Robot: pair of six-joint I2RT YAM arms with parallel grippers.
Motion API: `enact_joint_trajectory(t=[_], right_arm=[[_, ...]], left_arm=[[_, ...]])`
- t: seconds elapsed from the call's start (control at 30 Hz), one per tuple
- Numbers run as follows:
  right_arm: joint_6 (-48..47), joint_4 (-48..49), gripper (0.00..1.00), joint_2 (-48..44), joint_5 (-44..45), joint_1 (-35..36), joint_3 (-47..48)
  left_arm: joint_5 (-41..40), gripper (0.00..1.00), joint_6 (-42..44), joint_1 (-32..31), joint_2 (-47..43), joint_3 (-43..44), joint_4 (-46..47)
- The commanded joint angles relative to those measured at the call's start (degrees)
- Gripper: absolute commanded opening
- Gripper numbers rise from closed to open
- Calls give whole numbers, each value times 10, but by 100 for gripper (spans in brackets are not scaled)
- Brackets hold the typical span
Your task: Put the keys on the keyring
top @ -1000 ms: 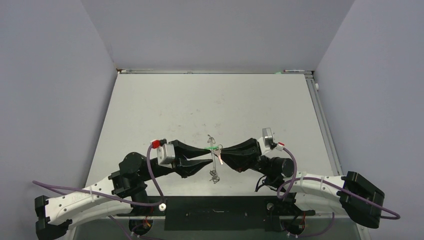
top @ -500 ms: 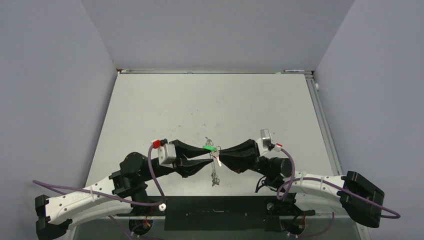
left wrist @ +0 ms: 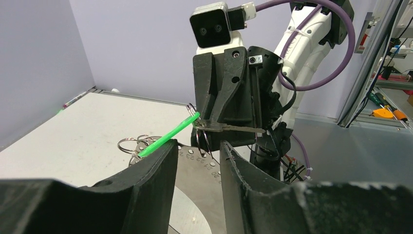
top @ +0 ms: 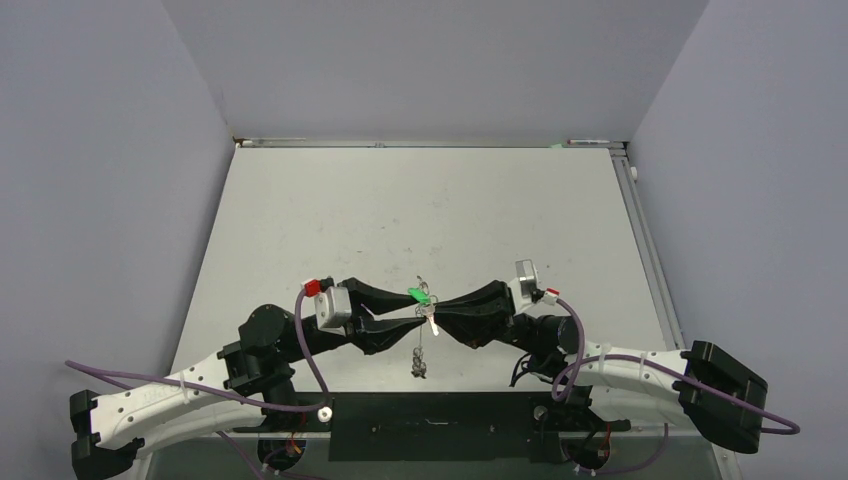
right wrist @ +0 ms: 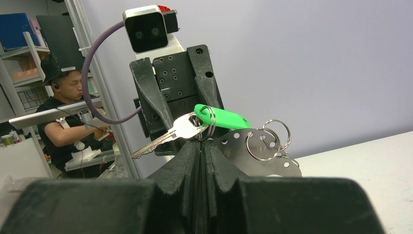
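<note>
Over a pale table [top: 400, 200] boxed in by lilac walls, close to its near edge: keys [top: 425, 310] held up in mid-air. Among them a silver key [right wrist: 180, 130] and a green plastic tab [right wrist: 224, 118], joined on one small split ring [right wrist: 207, 124]. Just behind, a perforated metal plate [right wrist: 243, 146] carrying more small rings. Cannot tell which loop is the keyring. Pinched from below by the right gripper [right wrist: 202, 144], fingers pressed fully together, tips meeting at the split ring. Facing it tip to tip, the left gripper [left wrist: 197, 148], fingers parted with a clear gap, clasping nothing. Green tab just past one left fingertip, contact unclear.
</note>
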Motion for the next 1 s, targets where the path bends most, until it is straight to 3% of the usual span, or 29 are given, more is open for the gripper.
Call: enact_joint_trajectory(t=[0.0, 0.3, 0.37, 0.57, 0.67, 0.77, 0.8, 0.87, 0.97], right_arm=[[-10, 33, 5, 1, -10, 7, 28], [-20, 23, 5, 3, -15, 13, 31], [-22, 19, 5, 4, -16, 14, 31], [-26, -6, 6, 1, -9, 16, 34], [-39, -54, 33, -19, 9, 16, 30], [-57, -113, 49, -60, 37, 15, 22], [-67, -137, 59, -74, 47, 15, 20], [-83, -188, 65, -106, 65, 15, 19], [-110, -268, 65, -151, 90, 15, 20]], left_arm=[[-1, 33, 4, -3, -6, 27, 26], [2, 14, 3, -3, -5, 26, 25], [2, 1, 4, -3, -4, 27, 24], [-44, 0, -5, -4, 3, 54, -39], [-88, 0, -12, -3, 10, 98, -129], [-126, 0, -17, -3, 14, 136, -227], [-135, 0, -19, -3, 16, 149, -256], [-150, 0, -21, -2, 23, 175, -316], [-157, 0, -20, -1, 39, 215, -402]])
